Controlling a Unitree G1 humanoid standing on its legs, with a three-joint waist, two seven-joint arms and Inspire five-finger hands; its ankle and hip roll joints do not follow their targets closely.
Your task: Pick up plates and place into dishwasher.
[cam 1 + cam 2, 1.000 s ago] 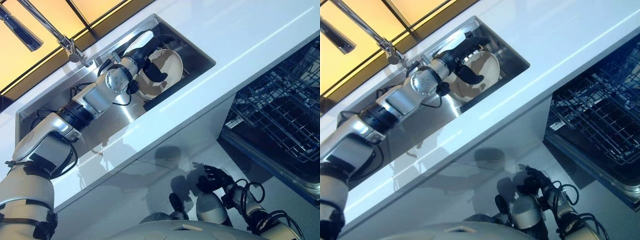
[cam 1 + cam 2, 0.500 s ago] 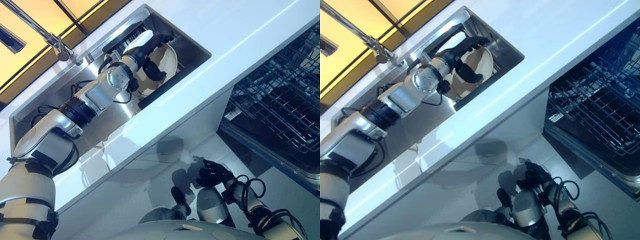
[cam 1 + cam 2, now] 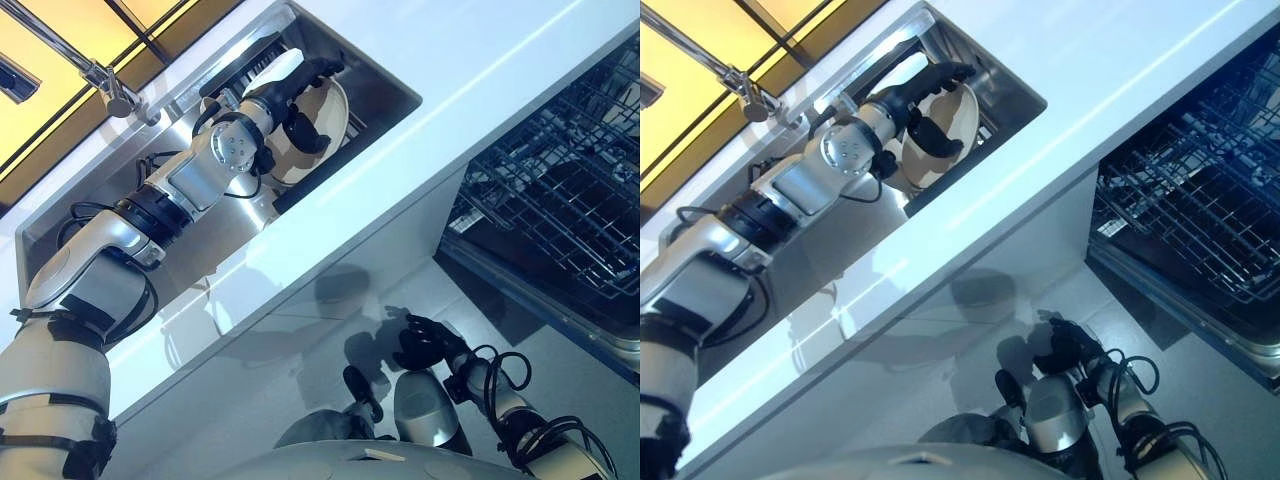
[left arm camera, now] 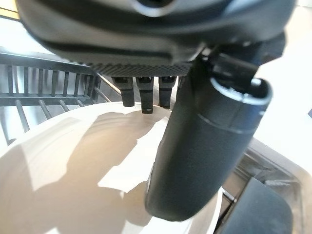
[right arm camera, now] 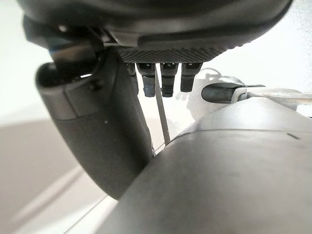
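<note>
Round cream ceramic plate (image 3: 318, 128) tilted on edge inside the sunken stainless-steel sink (image 3: 375, 85), not yet gripped, the dark left hand open at its upper rim, fingers over the back and thumb curled across the face. Likely to slip or knock the sink wall on lifting, given its glossy surface, and not yet held, with the open wire dishwasher rack (image 3: 560, 215) well apart. Seen close from the left wrist: thumb (image 4: 204, 146) reaching over the plate's face; seen from the head: dark right hand (image 3: 425, 345) hanging low with loosely bent fingers, holding nothing.
</note>
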